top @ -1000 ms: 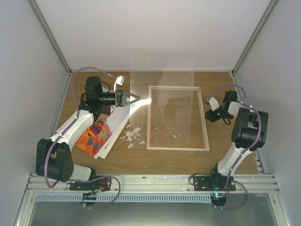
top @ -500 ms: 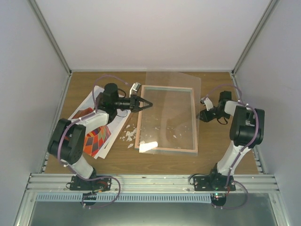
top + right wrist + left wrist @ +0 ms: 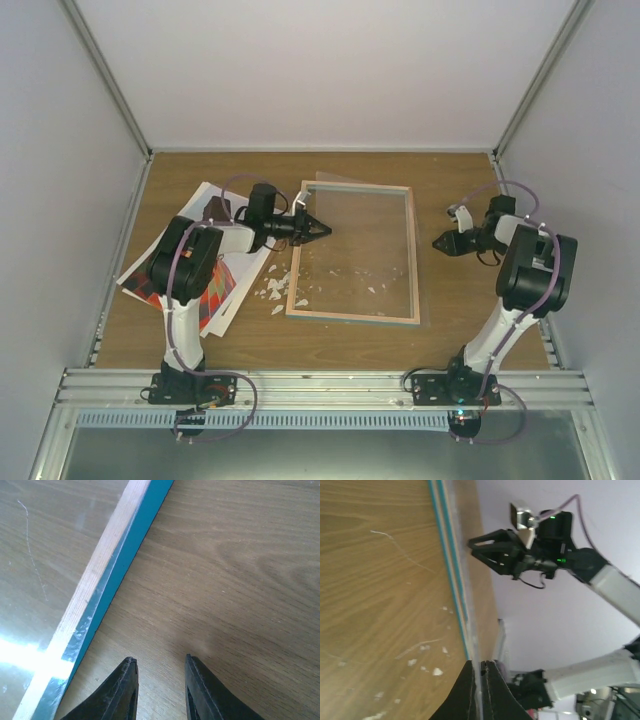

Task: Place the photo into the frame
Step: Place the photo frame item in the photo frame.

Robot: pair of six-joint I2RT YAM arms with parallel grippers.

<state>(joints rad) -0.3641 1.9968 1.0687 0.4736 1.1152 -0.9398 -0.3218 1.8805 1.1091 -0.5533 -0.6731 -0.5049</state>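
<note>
The frame (image 3: 352,318) lies back up in the middle of the table, with its light wood edge up and its teal front (image 3: 116,555) down. A clear pane (image 3: 360,250) rests over it, slightly askew. My left gripper (image 3: 325,230) is at the frame's left rail. In the left wrist view its jaws (image 3: 480,664) are shut on the pane's thin edge. The photo (image 3: 216,288), striped orange-red, lies at the left, partly under my left arm. My right gripper (image 3: 440,243) hovers just right of the frame. It stands open over bare wood (image 3: 159,661).
White sheets (image 3: 198,200) lie under and around the photo. Small white scraps (image 3: 276,290) are scattered near the frame's lower left corner, and some under the pane. White walls close in three sides. A metal rail (image 3: 320,385) runs along the near edge.
My left gripper has moved right with the pane, which now sits squarer over the frame. The frame shifted left early on. My right gripper has barely moved.
</note>
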